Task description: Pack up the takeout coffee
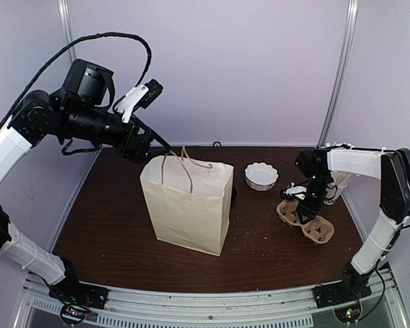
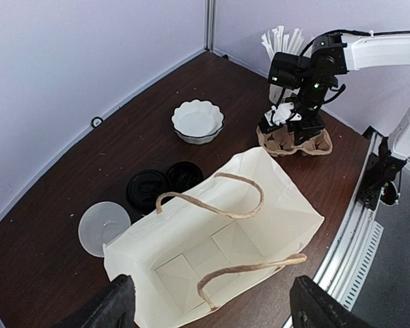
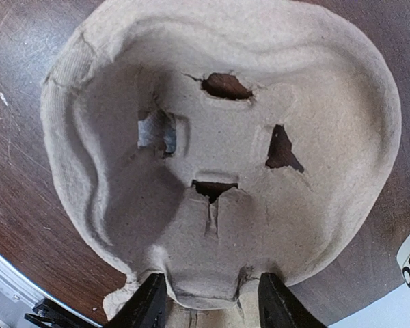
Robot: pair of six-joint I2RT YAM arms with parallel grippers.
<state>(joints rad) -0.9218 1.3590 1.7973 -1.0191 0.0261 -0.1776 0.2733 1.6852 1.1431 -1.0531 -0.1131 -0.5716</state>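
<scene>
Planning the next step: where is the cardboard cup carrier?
In the top view, the cup carrier lies on the right side, just right of the white bowl, under the right pincer.

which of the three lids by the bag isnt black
The pale translucent lid, farthest from the white bowl; the two black lids lie between them.
</scene>
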